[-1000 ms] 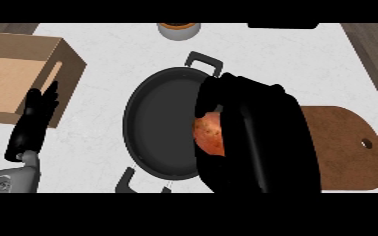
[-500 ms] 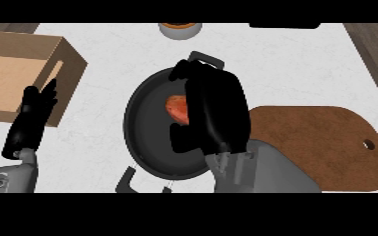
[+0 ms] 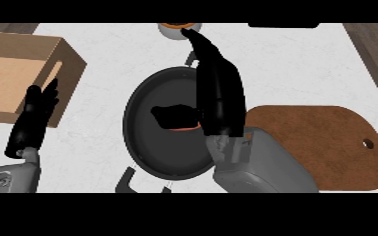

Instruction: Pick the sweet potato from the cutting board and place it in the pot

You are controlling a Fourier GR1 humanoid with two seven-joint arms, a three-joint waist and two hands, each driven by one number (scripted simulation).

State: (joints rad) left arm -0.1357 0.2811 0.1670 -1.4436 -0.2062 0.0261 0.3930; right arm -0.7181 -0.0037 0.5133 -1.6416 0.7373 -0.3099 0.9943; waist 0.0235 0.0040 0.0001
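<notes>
Your right hand (image 3: 218, 97) hangs over the pot (image 3: 151, 150), thumb against the sweet potato (image 3: 181, 127); grip unclear. Left hand (image 3: 33, 117) rests released beside the box (image 3: 29, 75).

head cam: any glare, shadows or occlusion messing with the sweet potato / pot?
Head view: even, flat light, no glare on the pot or counter. The right hand stretches across the pot and hides most of the sweet potato, only an orange sliver showing under the thumb. Cutting board bare and evenly lit. Left hand rests open beside the wooden box.
</notes>
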